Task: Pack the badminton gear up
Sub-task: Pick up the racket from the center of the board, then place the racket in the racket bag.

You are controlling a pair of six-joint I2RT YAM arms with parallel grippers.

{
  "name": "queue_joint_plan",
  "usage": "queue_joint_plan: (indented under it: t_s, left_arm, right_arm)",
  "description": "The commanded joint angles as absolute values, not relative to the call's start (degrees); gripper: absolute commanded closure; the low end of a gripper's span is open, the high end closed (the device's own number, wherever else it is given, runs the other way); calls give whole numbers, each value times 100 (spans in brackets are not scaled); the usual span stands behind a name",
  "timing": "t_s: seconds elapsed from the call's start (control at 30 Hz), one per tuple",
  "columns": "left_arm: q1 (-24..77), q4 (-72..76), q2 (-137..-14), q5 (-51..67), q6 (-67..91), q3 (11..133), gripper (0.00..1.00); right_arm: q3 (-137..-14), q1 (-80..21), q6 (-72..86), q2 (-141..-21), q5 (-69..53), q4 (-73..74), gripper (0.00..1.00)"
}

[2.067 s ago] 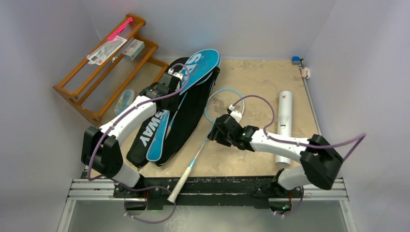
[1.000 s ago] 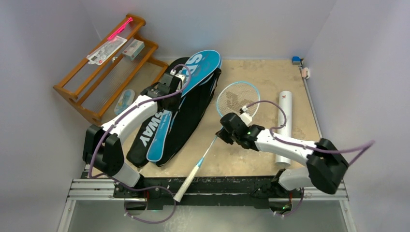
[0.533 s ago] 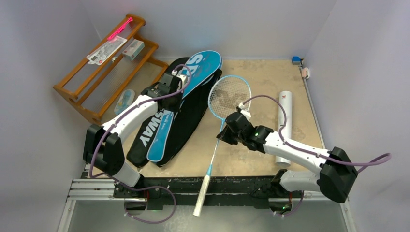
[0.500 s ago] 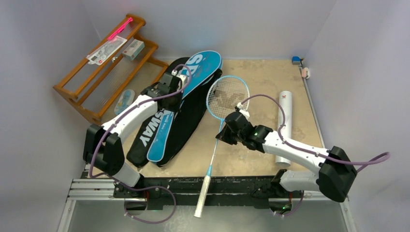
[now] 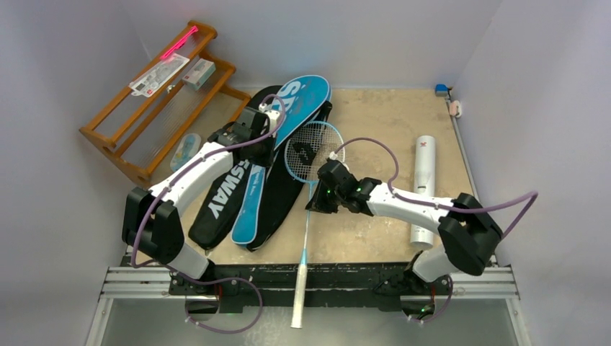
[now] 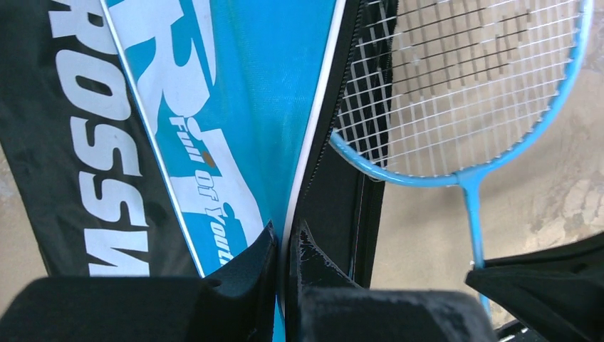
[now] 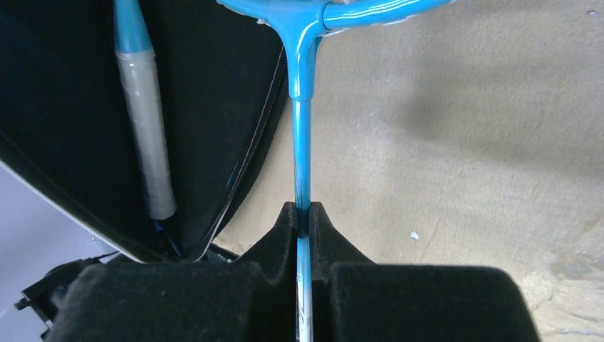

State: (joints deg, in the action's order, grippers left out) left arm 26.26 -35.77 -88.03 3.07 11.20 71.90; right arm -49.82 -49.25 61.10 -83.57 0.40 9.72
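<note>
At the far left a slatted wooden rack [image 5: 115, 133] leans against the pale wall, with small packets and a pink stick [image 5: 180, 42] lying on it. The left gripper [image 5: 265, 115] is closed, its dark foam-like fingers [image 6: 246, 260] pinching the white-piped edge of the blue "SPORT" cover [image 5: 302, 94]. This glossy, racket-shaped sleeve lies on top of the matte black "CROSSWAY" cover [image 5: 216, 198], and both run diagonally across the left half of the table. Just right of that grip, the strung oval head of the light-blue racket [image 5: 310, 148] overlaps the black zipped rim of the covers. Its thin shaft runs straight toward the near edge, and its white handle reaches past the table's edge. The right gripper [image 5: 315, 203] is clamped tight on that shaft just below the throat. The right wrist view shows a second pale-wrapped handle [image 7: 146, 142] lying inside the dark lining beside it. Farther right, well apart, the long white tube [image 5: 423, 184] lies on its side. The table [image 5: 375, 115] is tan, mottled and scuffed, enclosed by plain grey-lilac walls, with a metal rail [image 5: 144, 285] along the near side.
</note>
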Motion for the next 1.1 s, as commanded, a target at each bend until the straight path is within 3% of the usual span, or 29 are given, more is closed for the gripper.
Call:
queue_joint_plan:
  t_s: [0.0, 0.53, 1.07]
  left_arm:
    - [2642, -3199, -8523, 804, 966, 7285, 100]
    - [3127, -3346, -8722, 1776, 606, 7339, 100]
    - [3362, -3507, -8856, 2334, 477, 7393, 100]
  right_arm:
    - [-5359, -4925, 6023, -8515, -231, 596, 100]
    - [-6814, -4531, 5355, -9704, -374, 935, 100]
    - [-7407, -3474, 5086, -10481, -1087, -455, 100]
